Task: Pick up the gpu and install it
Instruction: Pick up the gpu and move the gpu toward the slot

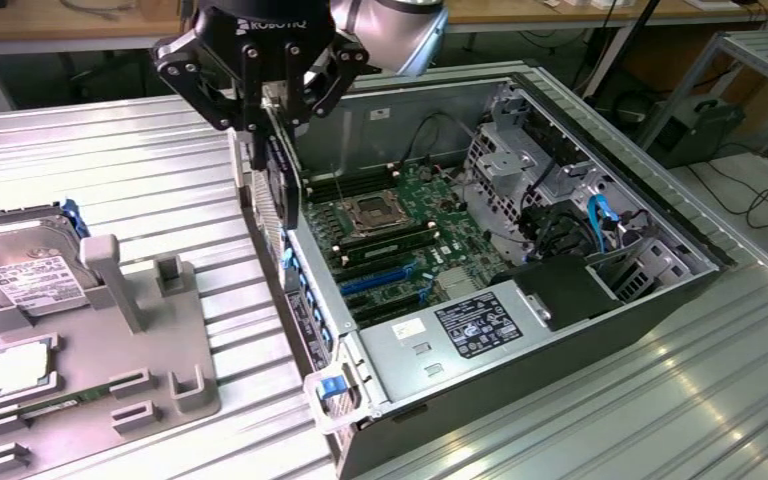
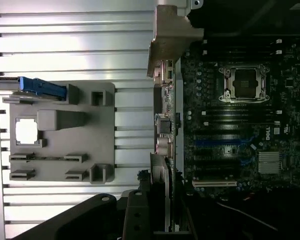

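Note:
My gripper [image 1: 273,118] is shut on the gpu [image 1: 269,195], a thin black card that hangs edge-on below the fingers, with its silvery bracket facing the exterior view's back. The card hovers above the near wall of the open computer case [image 1: 584,330], just outside the motherboard [image 1: 404,225] with its blue slots [image 1: 381,277]. In the wrist view the gpu [image 2: 165,125] runs as a narrow strip from my fingers [image 2: 140,210] to its bracket end [image 2: 171,37], along the edge of the motherboard [image 2: 240,125].
A grey parts fixture [image 1: 157,340] lies on the ribbed metal table [image 1: 117,170] at the exterior view's left. It holds a silver hard drive [image 1: 24,270], a square chip [image 1: 17,367] and a memory stick [image 1: 53,408]. Drive cages and cables [image 1: 558,190] fill the case's far side.

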Available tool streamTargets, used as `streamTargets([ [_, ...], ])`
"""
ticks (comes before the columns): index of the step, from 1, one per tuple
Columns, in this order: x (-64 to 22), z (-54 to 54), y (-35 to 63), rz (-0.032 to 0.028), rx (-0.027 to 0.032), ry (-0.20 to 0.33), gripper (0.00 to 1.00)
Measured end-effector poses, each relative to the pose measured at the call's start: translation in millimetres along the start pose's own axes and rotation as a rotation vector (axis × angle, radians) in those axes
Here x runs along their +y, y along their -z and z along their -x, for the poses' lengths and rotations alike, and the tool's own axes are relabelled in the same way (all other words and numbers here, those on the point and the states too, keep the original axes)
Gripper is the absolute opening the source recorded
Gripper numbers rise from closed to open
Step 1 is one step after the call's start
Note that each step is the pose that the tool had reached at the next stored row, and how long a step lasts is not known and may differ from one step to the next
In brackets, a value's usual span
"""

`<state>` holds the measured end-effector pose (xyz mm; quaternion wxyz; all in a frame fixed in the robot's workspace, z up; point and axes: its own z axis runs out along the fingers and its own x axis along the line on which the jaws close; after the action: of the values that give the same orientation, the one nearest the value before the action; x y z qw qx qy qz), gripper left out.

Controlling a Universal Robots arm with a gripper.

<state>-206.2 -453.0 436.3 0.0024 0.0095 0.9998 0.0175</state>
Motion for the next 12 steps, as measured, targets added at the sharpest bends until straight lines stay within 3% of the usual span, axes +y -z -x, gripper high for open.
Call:
streamTargets([
  [12,0.8,43.6,-2.0,0.0,-0.0005,0.0,0.27],
])
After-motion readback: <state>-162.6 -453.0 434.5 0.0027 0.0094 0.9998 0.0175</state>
